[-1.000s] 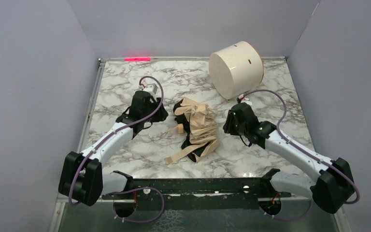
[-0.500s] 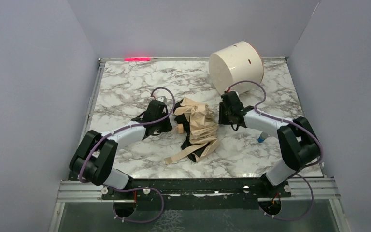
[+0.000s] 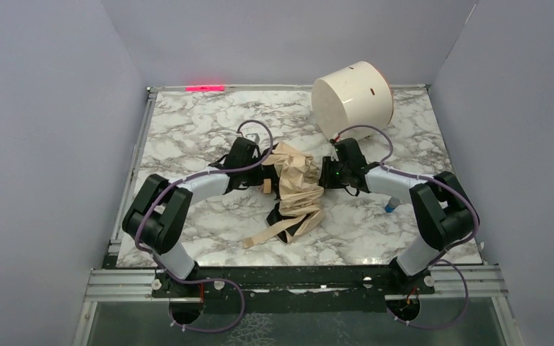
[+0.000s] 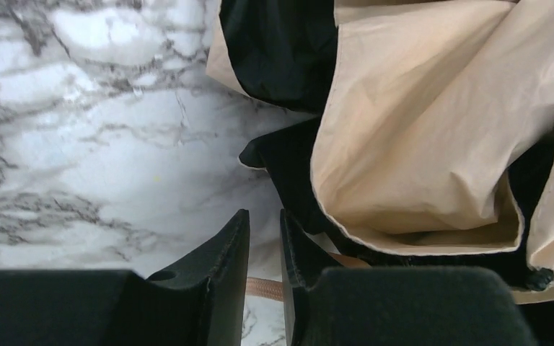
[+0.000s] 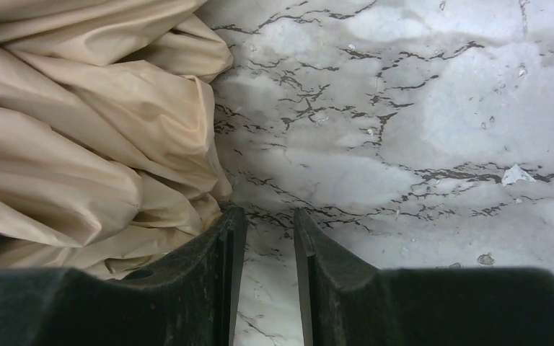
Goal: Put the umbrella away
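Moved in on 1 umbrella (image 3: 296, 184) since last second: left gripper (image 4: 265, 220), right gripper (image 5: 269, 216), 2 total, fingers narrowly apart, clamping nothing; 1 drum (image 3: 352, 101) far right

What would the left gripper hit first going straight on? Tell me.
Probably the umbrella: its black fold lies just ahead of the left gripper, though height above it is unclear.
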Controlling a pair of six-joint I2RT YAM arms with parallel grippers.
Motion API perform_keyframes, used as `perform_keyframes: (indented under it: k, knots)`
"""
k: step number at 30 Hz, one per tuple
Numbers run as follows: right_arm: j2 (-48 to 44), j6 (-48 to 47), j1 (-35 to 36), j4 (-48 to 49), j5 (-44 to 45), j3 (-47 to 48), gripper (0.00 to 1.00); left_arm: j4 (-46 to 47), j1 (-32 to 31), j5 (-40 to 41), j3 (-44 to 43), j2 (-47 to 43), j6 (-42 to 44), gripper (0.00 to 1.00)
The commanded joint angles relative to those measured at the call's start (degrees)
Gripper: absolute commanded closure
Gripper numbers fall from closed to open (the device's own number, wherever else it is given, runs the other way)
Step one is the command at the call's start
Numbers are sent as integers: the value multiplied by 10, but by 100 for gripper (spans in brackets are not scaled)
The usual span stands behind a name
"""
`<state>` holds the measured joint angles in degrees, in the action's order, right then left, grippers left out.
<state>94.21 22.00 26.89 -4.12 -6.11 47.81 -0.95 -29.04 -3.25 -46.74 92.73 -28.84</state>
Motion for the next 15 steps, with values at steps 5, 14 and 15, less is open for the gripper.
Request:
perform_keyframes:
  k: [5, 14, 15]
  knots:
    - [-61, 30, 10, -43, 104, 2, 59, -78, 5, 69, -83, 0, 52, 71]
    - [-229, 38, 9, -101, 139, -64, 49, -126, 20, 19, 47, -233, 42, 34]
    - [-243, 38, 9, -100, 129, -73, 48, -126, 11, -4, 61, -256, 37, 34]
